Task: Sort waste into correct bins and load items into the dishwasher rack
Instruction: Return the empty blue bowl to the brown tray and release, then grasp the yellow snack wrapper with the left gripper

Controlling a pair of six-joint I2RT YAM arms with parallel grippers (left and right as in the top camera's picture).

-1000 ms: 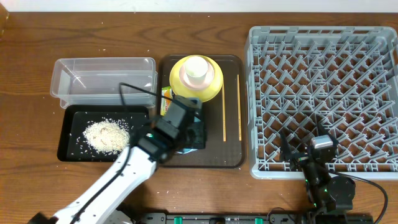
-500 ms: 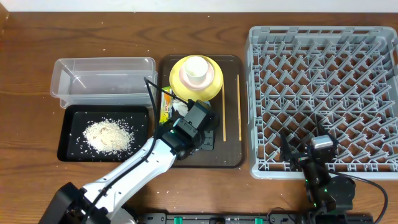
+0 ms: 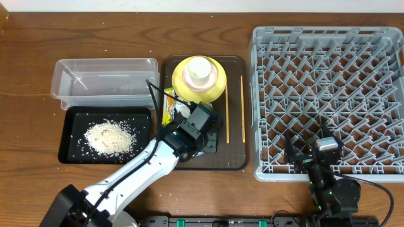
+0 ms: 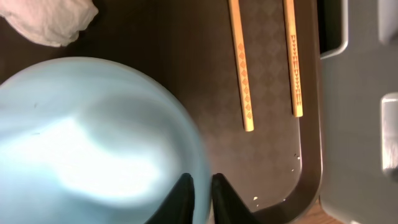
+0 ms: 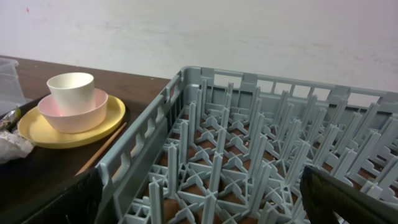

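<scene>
The light blue bowl [image 4: 93, 137] sits in the 6 o'clock part of the brown serving tray [image 3: 237, 161], and my left jaws are just opening around its rim. The crumpled tissue [image 4: 53, 22] lies at the bowl's 11 o'clock. The two chopsticks [image 4: 240, 68] lie at its 3 o'clock, apart from it. At the tray's 3 o'clock on the counter [image 3: 38, 38] stands the dishwasher rack [image 3: 328, 94]. My right jaws hang spread wide over its 6 o'clock edge, grasping nothing.

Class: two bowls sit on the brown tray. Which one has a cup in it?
The pale pink bowl, on the yellow plate, holds the white cup; the light blue bowl holds no cup.
</scene>
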